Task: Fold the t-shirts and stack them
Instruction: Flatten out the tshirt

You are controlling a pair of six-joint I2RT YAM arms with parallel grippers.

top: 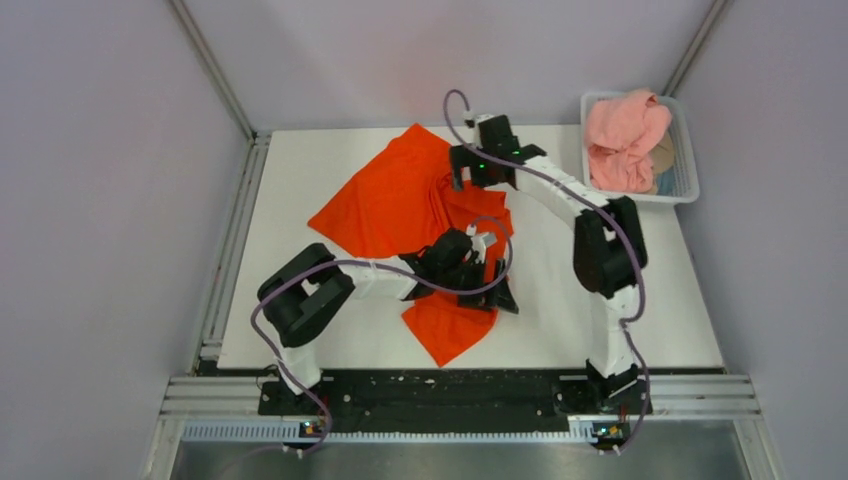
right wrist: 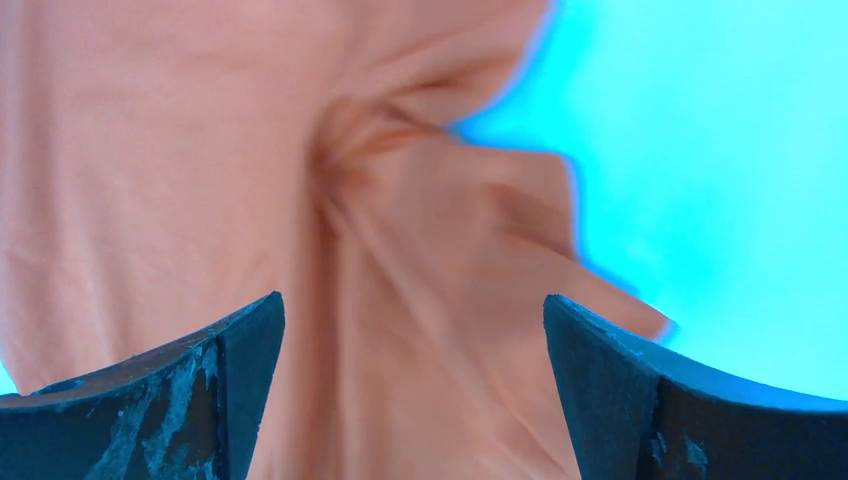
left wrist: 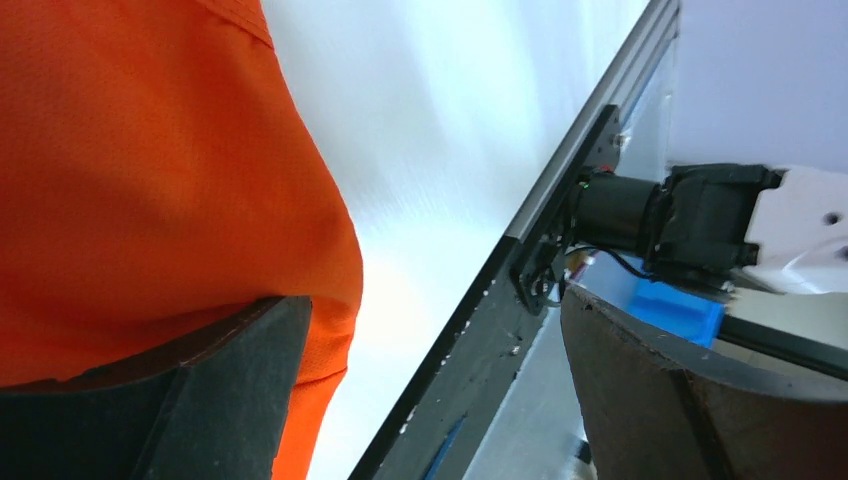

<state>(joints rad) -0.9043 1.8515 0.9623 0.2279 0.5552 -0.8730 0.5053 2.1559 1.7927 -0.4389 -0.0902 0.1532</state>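
Orange-red tee [top: 385,200] lies rumpled mid-table [top: 300,320], both grippers spread wide, nothing grabbed lol

From above: the tee is a lopsided diamond of thin, fine-knit cloth with folds bunched toward its right side. It looks light and floppy, so it will probably sag and drag unless it is pinched at a hem corner or shoulder edge. The left gripper [left wrist: 430,300] hangs over the tee's near part, jaws apart. The right gripper [right wrist: 415,300] gapes over a puckered fold at the far edge. The salmon pink tee [top: 622,140] sits wadded in the white mesh basket [top: 688,180] at far right.
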